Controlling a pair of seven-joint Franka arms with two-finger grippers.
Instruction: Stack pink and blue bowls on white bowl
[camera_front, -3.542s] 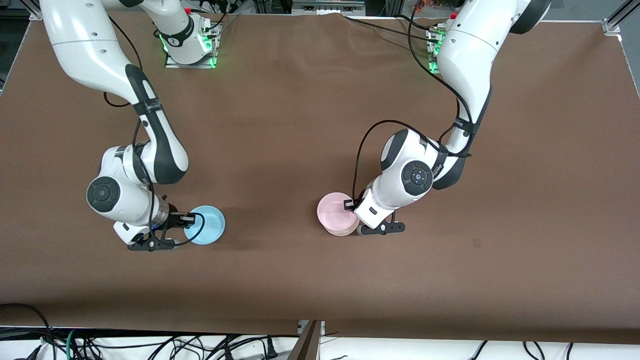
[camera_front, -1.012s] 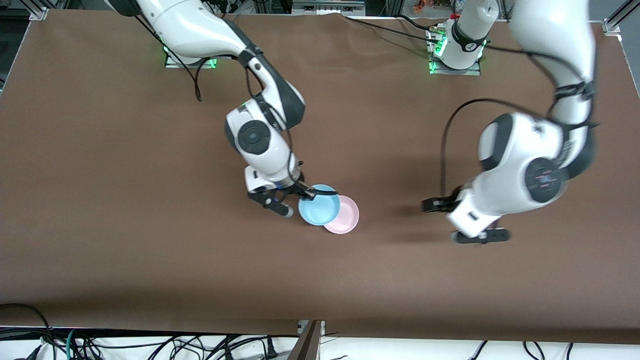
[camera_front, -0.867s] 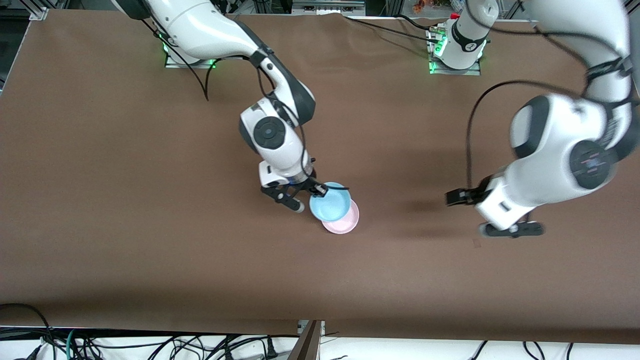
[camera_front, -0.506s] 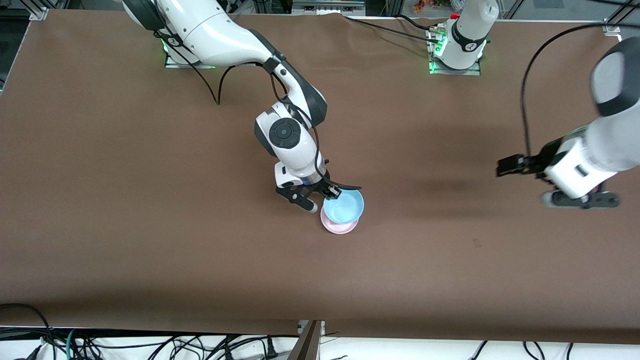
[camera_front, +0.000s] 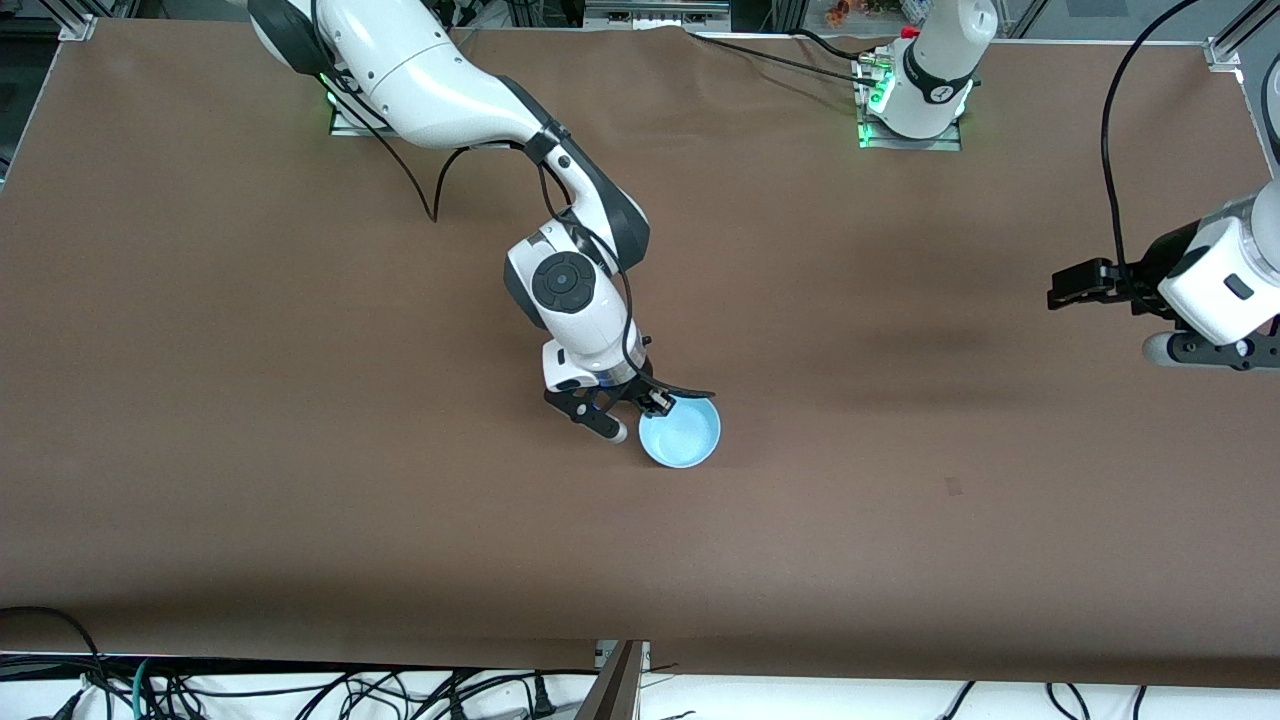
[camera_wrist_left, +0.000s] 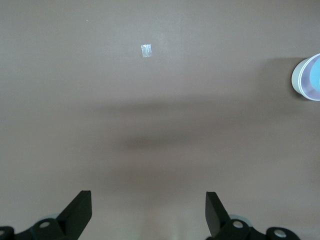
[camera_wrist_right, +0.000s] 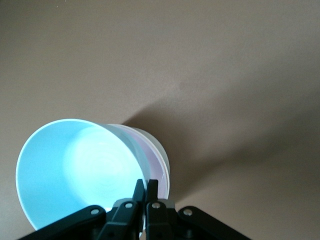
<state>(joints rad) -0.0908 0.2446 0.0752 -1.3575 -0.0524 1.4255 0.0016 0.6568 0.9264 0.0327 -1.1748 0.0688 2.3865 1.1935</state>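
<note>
Right claw (camera_front: 652, 404) is pinching the blue bowl (camera_front: 681, 434) rim directly over the pink bowl (camera_wrist_right: 159, 167) and should be spreading only once seated; left claw (camera_wrist_left: 146, 210) is waiting spread over bare surface (camera_front: 300, 400).

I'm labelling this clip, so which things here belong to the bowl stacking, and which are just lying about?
Part of the job:
- glossy sky-blue bowl, pinched at its rim by the right gripper
- pale pink bowl and white bowl nested beneath it
- left gripper, open, waiting over the table's left-arm end

Lying about:
- small pale scrap on the brown table
</note>
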